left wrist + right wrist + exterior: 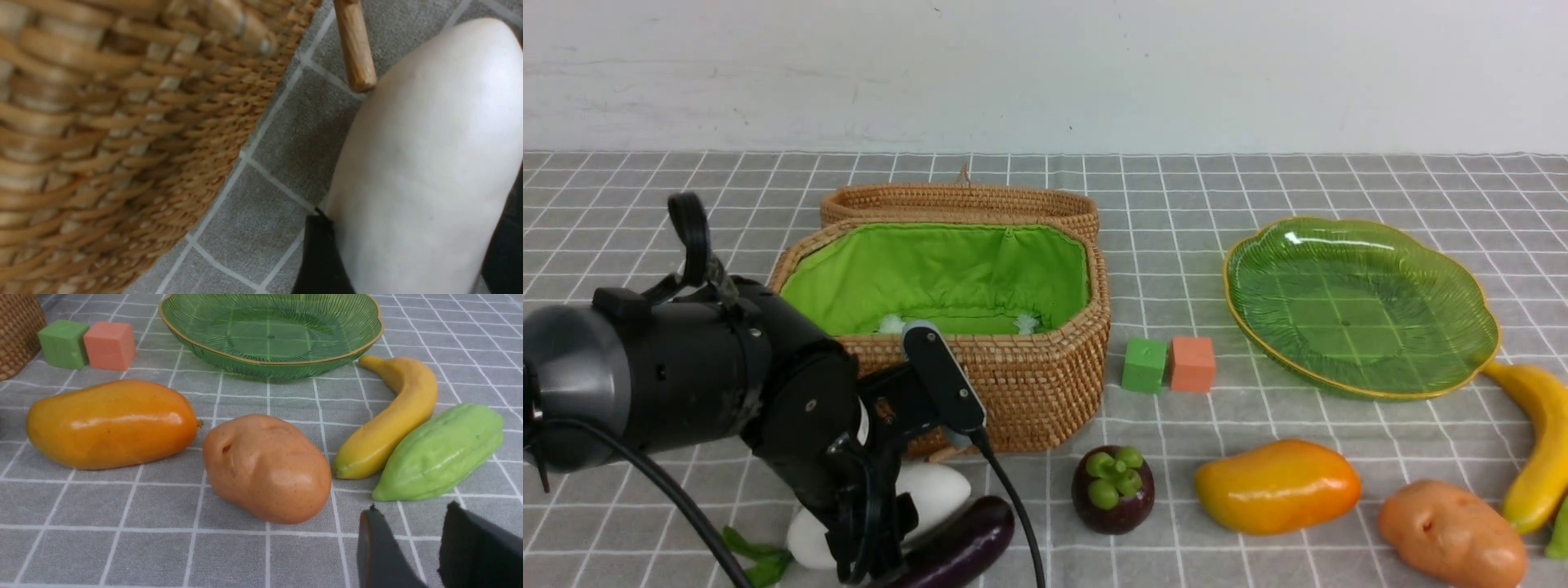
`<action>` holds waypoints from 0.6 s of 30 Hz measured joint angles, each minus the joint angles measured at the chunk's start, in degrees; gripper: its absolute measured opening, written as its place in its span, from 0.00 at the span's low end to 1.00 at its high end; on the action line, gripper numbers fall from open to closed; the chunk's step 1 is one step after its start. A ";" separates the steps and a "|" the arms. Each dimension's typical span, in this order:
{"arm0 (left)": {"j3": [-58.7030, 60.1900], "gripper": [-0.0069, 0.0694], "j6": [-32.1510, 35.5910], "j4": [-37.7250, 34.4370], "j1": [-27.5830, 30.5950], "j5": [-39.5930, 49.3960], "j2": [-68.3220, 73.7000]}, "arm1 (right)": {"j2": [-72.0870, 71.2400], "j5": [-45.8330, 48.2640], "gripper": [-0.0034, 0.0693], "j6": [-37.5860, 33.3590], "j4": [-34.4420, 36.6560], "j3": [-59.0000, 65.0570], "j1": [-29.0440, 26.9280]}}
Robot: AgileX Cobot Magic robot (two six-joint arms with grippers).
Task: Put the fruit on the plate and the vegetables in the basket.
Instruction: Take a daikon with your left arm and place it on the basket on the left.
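- The white radish (938, 488) lies at the lower left of the front view, between the basket (1029, 392) and the eggplant (968, 543); its leaves (760, 559) point toward the frame's lower left.
- The left gripper (414, 245) straddles the radish, one finger along each flank, spread about as wide as its body. I cannot tell whether they press firmly.
- To do this well, I would squeeze evenly around the thick middle, leaving the eggplant out of the grip, then lift straight up before moving over the green lining (931, 278).
- The smooth, rounded skin could slip if pinched off-centre; the wooden peg (359, 61) by the basket might snag a low lift.
- The right gripper (410, 526) has its jaws partly apart, with nothing between them.
- The worktop (1258, 567) looks like flat grey tile crossed by pale lines, so round things may roll if nudged.
- Across the top of the front view runs a plain whitish wall (1045, 73), faintly scuffed at upper left.
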 joint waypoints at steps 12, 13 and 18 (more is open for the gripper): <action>0.00 0.69 -0.13 2.14 -0.05 5.16 -7.94 | 0.00 0.00 0.38 0.00 0.00 0.00 0.00; 0.00 0.69 -0.13 2.25 -0.05 5.85 -9.59 | 0.00 0.00 0.38 0.00 0.00 0.00 0.00; 0.00 0.69 0.04 2.25 -0.05 7.81 -17.84 | 0.00 0.00 0.38 0.00 0.00 0.00 0.00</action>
